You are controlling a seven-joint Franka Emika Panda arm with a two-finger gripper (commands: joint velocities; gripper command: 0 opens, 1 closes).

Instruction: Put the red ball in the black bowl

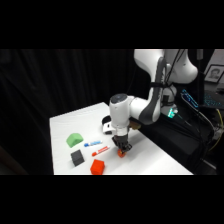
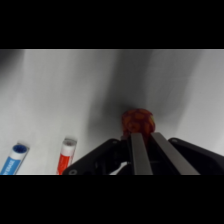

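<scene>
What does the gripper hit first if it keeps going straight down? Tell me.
The red ball, most likely: the gripper points down at the table with the ball right at its tip. They already touch.

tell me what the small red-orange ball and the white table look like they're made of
The small red-orange ball looks like soft rubber or foam, though that is only a guess: its surface is matte and mottled with pale specks, with no sharp glint. The white table looks like a smooth, painted or laminated board with a dull satin finish: even white, carrying soft shadows rather than reflections.
</scene>
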